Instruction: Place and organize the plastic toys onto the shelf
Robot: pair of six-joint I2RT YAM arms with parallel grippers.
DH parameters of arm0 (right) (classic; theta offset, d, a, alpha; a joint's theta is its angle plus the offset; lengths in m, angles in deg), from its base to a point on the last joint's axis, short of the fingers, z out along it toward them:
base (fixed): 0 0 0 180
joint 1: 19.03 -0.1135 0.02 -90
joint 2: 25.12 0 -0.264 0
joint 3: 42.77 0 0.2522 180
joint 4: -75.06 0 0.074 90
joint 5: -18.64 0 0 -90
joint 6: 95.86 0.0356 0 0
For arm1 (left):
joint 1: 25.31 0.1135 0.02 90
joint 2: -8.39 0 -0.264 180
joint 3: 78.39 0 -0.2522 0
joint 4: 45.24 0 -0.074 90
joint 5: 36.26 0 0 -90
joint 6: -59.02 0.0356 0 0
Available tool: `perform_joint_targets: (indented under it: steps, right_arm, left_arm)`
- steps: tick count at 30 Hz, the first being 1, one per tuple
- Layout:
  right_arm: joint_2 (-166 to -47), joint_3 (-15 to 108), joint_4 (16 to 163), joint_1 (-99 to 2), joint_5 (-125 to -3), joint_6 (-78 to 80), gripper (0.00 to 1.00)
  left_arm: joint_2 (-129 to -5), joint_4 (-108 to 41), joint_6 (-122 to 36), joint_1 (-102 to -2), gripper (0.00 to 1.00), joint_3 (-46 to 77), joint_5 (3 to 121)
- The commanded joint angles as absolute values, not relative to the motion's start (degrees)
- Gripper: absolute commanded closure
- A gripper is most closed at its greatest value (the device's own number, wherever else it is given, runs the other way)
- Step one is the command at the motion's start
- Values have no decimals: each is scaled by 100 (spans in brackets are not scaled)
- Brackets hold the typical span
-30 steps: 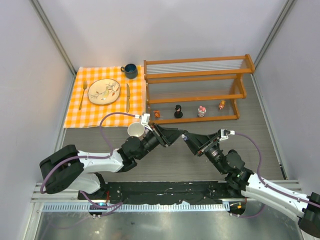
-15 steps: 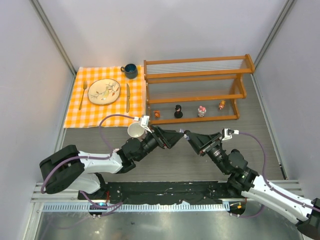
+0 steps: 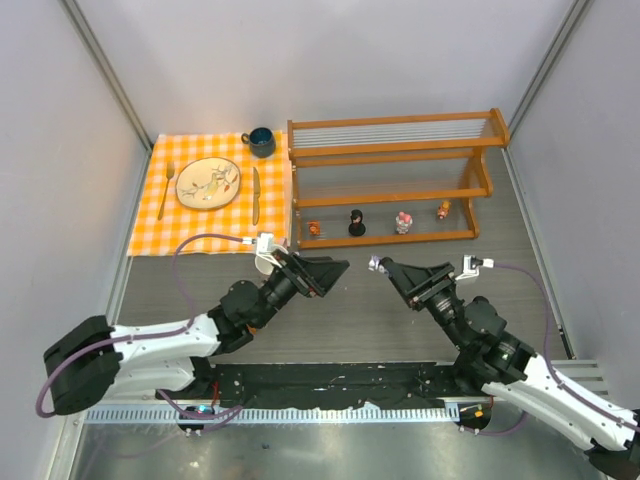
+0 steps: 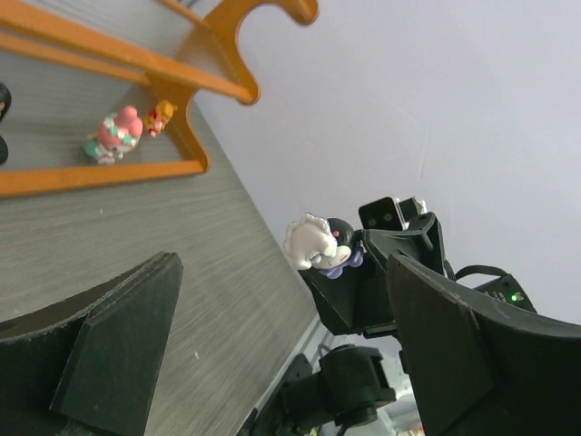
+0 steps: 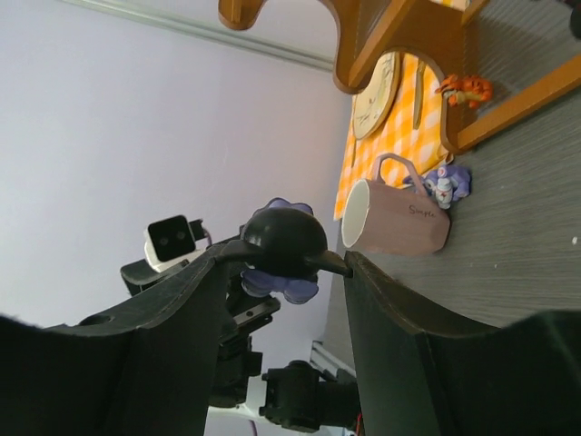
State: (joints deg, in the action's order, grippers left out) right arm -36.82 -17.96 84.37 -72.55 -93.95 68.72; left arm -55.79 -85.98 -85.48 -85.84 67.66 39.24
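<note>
My right gripper [image 3: 384, 265] is shut on a small black, white and purple toy [image 5: 282, 247], held above the table in front of the shelf [image 3: 392, 181]. In the left wrist view the same toy [image 4: 322, 245] sticks out of the right gripper's fingertips. Facing it, a short gap away, my left gripper [image 3: 338, 266] stands open with nothing in it. On the shelf's bottom rail stand an orange toy [image 3: 313, 229], a black toy [image 3: 357, 222], a pink toy [image 3: 403, 221] and a yellow-orange toy [image 3: 443, 210]. A purple-blue toy [image 5: 446, 183] lies beside the mug.
A white-and-pink mug [image 5: 396, 218] lies on its side left of the shelf, mostly hidden under my left arm in the top view. The orange checked cloth [image 3: 160, 232] holds a plate [image 3: 208, 183], cutlery and a dark blue cup [image 3: 261, 141].
My left gripper opened wide, let go of the black-and-purple toy and drew back to the left. The right gripper kept the toy and shifted slightly right and up the table.
</note>
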Motion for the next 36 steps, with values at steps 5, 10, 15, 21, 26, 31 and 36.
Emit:
perform_joint_targets:
  steps: [5,10,15,21,26,31,36]
  right_arm:
    - [-4321,602,11531,-7265,-10484,5375,99]
    - [-5542,1949,12930,-7265,-10766,4635,99]
    - [-6826,3215,13855,-7265,-10775,4003,99]
    - [-7678,4033,14901,-7221,-10696,3642,99]
    - [-8145,4385,15157,-7019,-10468,3264,99]
    - [-8462,4500,14974,-6003,-9784,2614,99]
    - [-8593,4596,14691,-4989,-8965,1596,99]
  left_arm:
    - [-3890,-6440,-7906,-8587,0,6623,3142]
    - [-3380,-5058,-7651,-8587,0,6175,2800]
    - [-3239,-4845,-7580,-8587,0,6148,2764]
    - [-3212,-4537,-7484,-8587,0,6042,2773]
    - [-3256,-4124,-7247,-8587,0,5718,2808]
    - [-3204,-3685,-6930,-8569,0,5445,2694]
    - [-3107,-3535,-6710,-8578,0,5331,2580]
